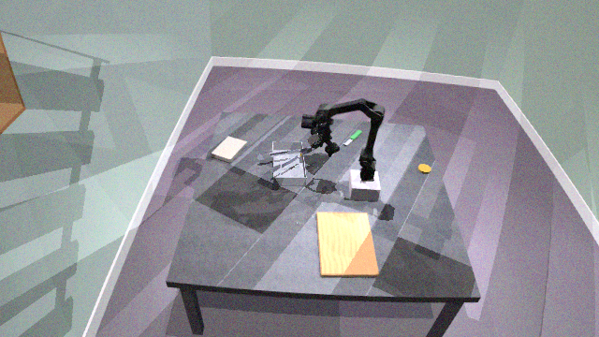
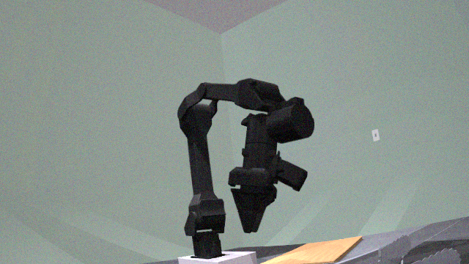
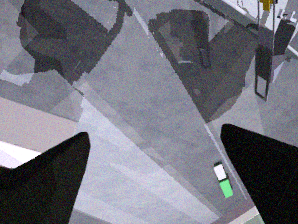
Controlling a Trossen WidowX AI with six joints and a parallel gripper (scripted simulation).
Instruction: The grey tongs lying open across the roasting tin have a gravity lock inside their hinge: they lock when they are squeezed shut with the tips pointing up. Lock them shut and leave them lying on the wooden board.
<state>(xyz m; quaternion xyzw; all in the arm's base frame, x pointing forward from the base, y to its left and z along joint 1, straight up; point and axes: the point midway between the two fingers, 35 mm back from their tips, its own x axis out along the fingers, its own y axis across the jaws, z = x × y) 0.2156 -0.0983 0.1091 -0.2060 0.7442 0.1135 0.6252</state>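
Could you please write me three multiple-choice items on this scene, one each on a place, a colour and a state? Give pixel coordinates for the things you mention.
1. Where are the tongs point(image 1: 286, 165)?
A) On the board
B) Across the tin point(image 1: 304, 180)
C) Beside the yellow disc

2. What colour is the knife's handle?
A) Red
B) Blue
C) Green

3. How does the gripper point(image 1: 331, 149) point(image 2: 250, 232) point(image 3: 156, 135) stand?
A) Open
B) Shut on the knife
C) Shut on the tongs

1 B: the top view shows them lying over it.
2 C: the knife point(image 1: 353, 138) point(image 3: 223, 180) shows a green end.
3 A: the wrist view shows its fingers wide apart with nothing between them.
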